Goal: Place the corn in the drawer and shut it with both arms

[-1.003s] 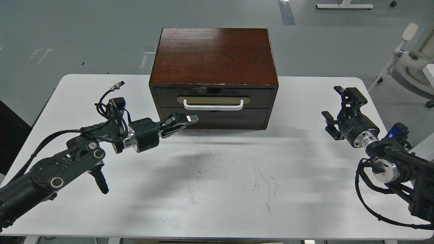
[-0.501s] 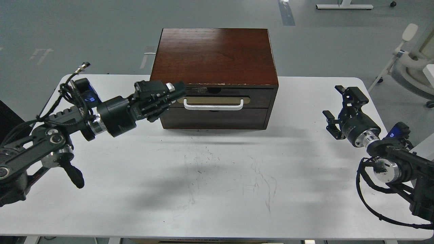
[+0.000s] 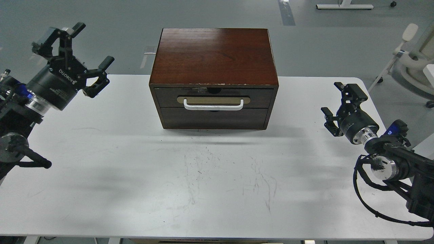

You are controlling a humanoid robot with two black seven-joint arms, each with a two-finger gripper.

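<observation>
The dark brown cabinet (image 3: 213, 57) stands at the back middle of the white table (image 3: 135, 162). Its drawer (image 3: 213, 98), with a white bar handle (image 3: 213, 105) on a beige plate, sits pushed in flush with the cabinet front. No corn is in view. My left gripper (image 3: 76, 51) is open and empty, raised at the far left, well away from the cabinet. My right gripper (image 3: 339, 105) is open and empty, above the table's right side, right of the cabinet.
A plain dark panel (image 3: 213, 118) lies below the drawer. A white chair base (image 3: 412, 64) stands on the floor at the right. The table front bears scratch marks (image 3: 230, 176).
My left gripper was shut at the drawer's left front; it has pulled back up and to the far left and opened. The right gripper has barely moved.
</observation>
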